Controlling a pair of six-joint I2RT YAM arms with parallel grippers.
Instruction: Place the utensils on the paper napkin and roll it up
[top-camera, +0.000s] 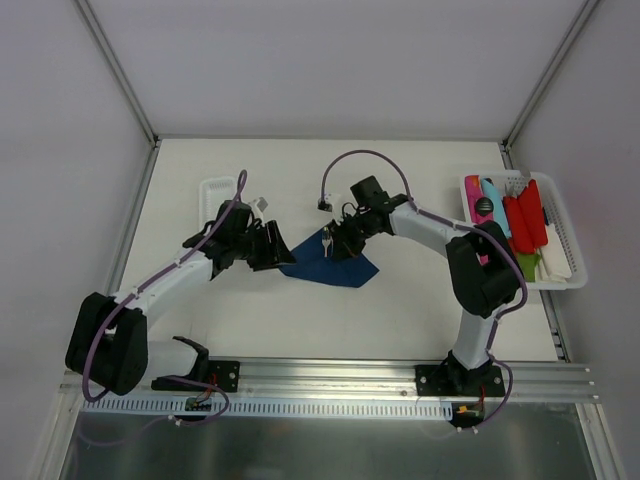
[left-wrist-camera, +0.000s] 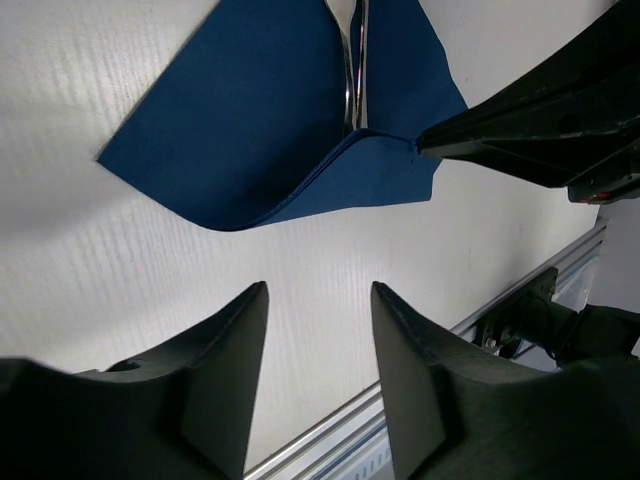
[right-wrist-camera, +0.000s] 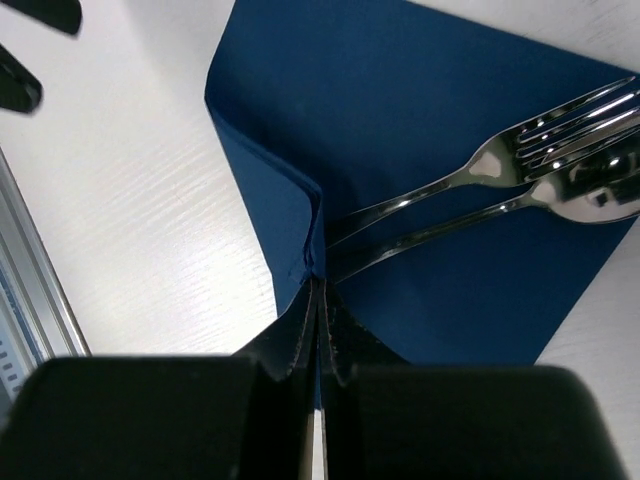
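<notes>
Dark blue napkin (right-wrist-camera: 420, 110) lies mostly flat, w/ one edge lifted & folded up where my right claw (right-wrist-camera: 318, 305) pinches it. Shiny silver fork (right-wrist-camera: 445, 183) & spoon (right-wrist-camera: 470, 213) lie side by side on it, handle ends at that fold.

Fork (right-wrist-camera: 480, 165) tines and spoon (right-wrist-camera: 600, 195) bowl run off the right edge, handle ends tucked under the napkin (right-wrist-camera: 420, 90) fold; overhead they're too tiny.

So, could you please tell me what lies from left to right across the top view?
white tray, left gripper, napkin, basket
</notes>
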